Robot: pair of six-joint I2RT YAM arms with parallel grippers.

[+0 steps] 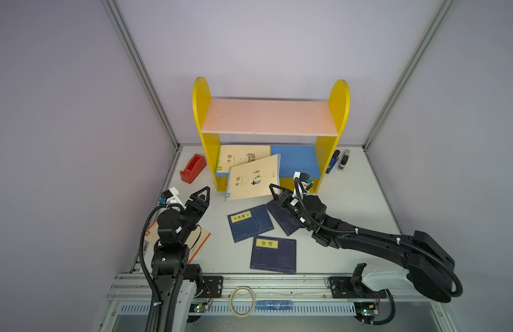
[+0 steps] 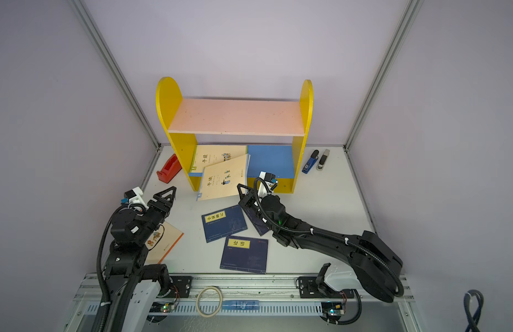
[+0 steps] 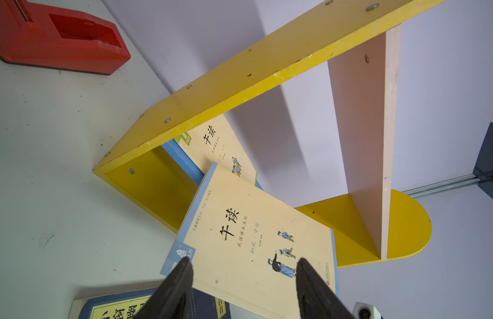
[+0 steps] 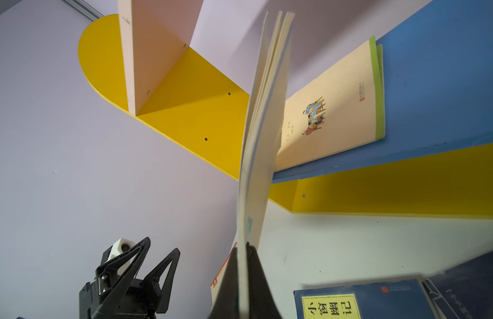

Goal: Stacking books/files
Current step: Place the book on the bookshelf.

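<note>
My right gripper [image 1: 274, 190] [image 4: 242, 245] is shut on the corner of a cream book [image 1: 253, 178] [image 3: 253, 243] that tilts up over the front edge of the yellow rack. A second cream book [image 1: 243, 156] lies flat on the rack's blue bottom shelf [image 1: 298, 161]. My left gripper [image 1: 204, 196] [image 3: 244, 265] stands open just left of the held book, with nothing between its fingers. Two navy books [image 1: 249, 222] [image 1: 274, 254] lie on the table, and a third navy book [image 1: 282, 220] is partly under my right arm. Another cream book [image 1: 199, 243] lies under my left arm.
The rack has yellow sides [image 1: 202, 115] and a bare pink top shelf [image 1: 269, 116]. A red tape dispenser [image 1: 193, 168] sits to its left, a blue stapler [image 1: 332, 162] and a grey stapler [image 1: 343, 159] to its right. A tape roll [image 1: 242, 300] lies on the front rail.
</note>
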